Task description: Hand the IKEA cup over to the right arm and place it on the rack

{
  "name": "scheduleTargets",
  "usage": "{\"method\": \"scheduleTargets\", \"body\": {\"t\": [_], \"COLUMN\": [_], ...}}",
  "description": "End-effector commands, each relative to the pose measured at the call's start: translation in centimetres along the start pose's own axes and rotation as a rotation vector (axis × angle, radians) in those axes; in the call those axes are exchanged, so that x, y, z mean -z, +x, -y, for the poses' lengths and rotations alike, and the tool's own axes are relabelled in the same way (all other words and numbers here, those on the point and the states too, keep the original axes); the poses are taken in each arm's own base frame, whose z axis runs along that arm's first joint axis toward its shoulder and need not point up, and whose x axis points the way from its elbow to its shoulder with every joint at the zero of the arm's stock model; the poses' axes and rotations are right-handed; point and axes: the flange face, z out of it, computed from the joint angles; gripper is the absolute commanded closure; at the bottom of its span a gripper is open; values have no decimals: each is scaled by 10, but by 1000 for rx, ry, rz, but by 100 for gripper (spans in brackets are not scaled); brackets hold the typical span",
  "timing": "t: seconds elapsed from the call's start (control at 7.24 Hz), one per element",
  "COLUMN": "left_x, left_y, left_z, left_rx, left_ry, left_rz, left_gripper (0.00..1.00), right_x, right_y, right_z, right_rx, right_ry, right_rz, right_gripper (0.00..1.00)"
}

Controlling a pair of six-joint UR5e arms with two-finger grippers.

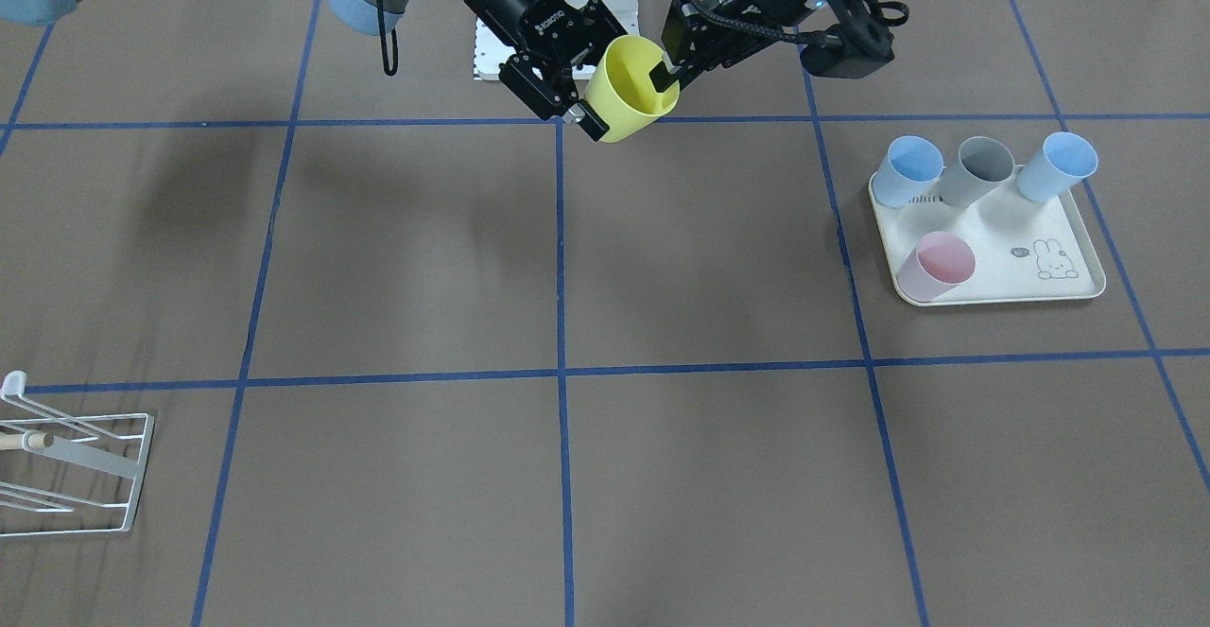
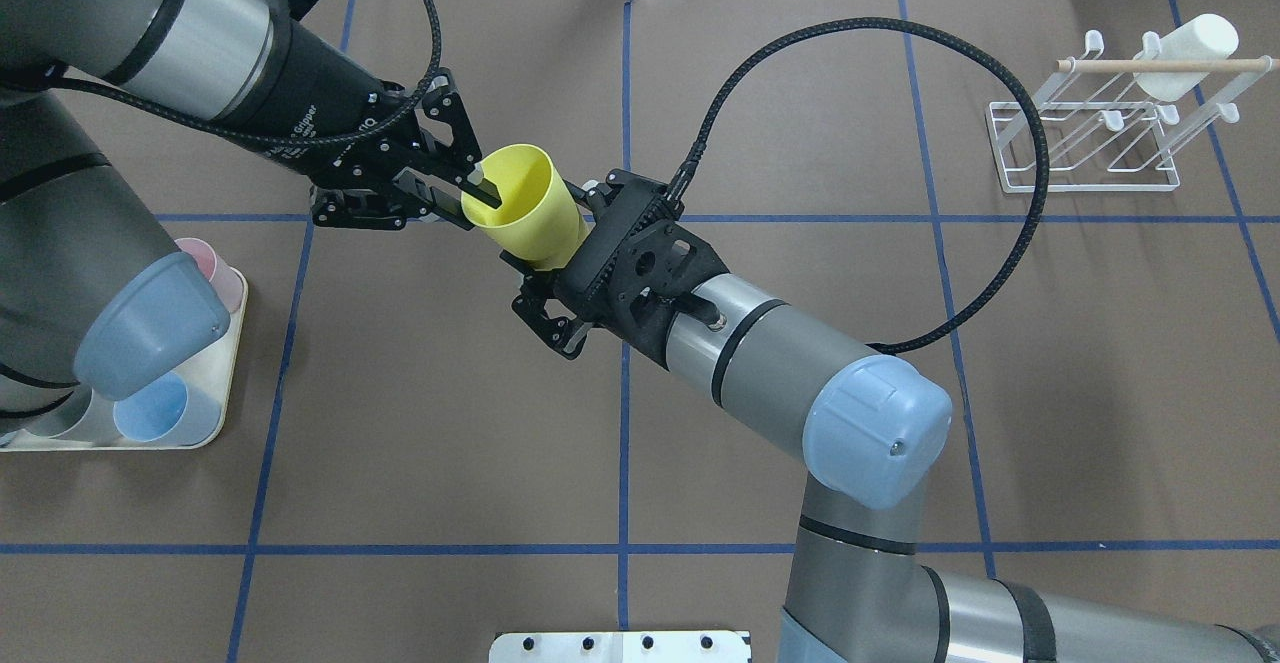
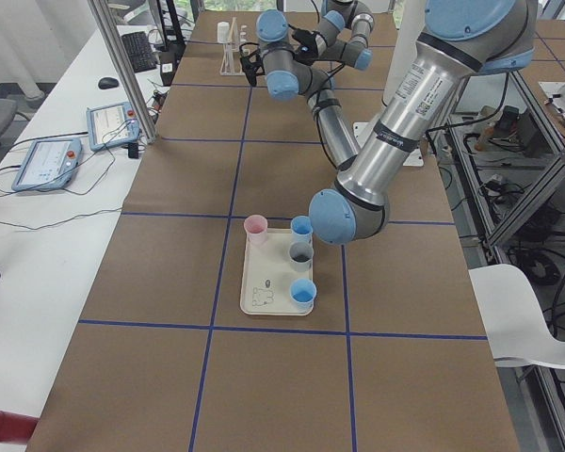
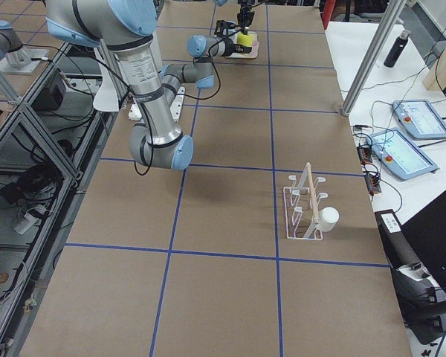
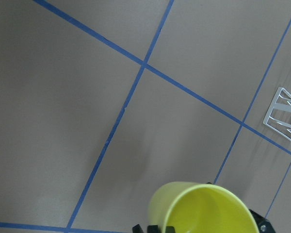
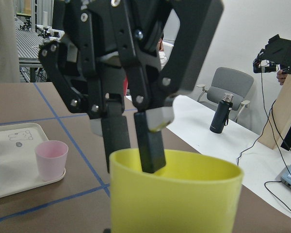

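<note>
Left gripper (image 2: 480,189): nipped shut on the rim of the yellow cup (image 2: 527,205), one finger inside the mouth, one outside the wall. Plainest from the right wrist camera, with a black finger (image 6: 148,145) dipping into the cup and its twin against the outer wall. Right gripper (image 2: 552,241): spread wide about the cup's lower body and base, fingers close along both sides. Touching or just clear, impossible to tell from any view. Cup tilted in the air above the brown worktop (image 1: 709,258), about midway along its length and nearer the robot-side edge.

Rack (image 2: 1105,121): standing toward the worktop's corner on the robot's right, by the operators' edge, well apart from both arms. Seen whole only from overhead and from the right-end camera, wooden dowel across the top and a white cylinder (image 2: 1190,41) at one end. Cropped by the picture's edge in the front-facing view. Only a small white corner of it in the left wrist view.

Cream tray (image 1: 1026,277): toward the robot's left end of the worktop. Largely hidden under the left arm from overhead. Laid bare in the front-facing view, carrying a pale blue cup (image 1: 909,169), a grey cup (image 1: 983,171), a second blue cup (image 1: 1059,165) and a pink cup (image 1: 938,266).
</note>
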Motion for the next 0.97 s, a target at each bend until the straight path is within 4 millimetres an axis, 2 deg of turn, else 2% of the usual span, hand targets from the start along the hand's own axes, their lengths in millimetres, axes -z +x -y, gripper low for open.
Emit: {"method": "scheduleTargets", "body": {"t": [0.0,0.14,0.28,0.55,0.83], "left_x": [5,11,18,24,51], "left_y": [-1,-5,-21,-81,-156], "left_z": [1,4,18,60,108], "left_rx": [-22,-44,-49,-188,-366], "left_ry": [3,12,36,91,141], "left_rz": [-4,-5,11,95,217], "left_gripper": [0,0,0,0,0], "right_x": [-1,-2,-5,4,6], "right_y": [3,5,14,39,77], "right_z": [-3,-3,-1,17,17], "right_rx": [6,12,32,102,153], "right_ry": [-11,-14,-54,-228,-370], "right_rz": [-3,-7,-30,-108,-201], "right_gripper": [52,52,52,52,51]}}
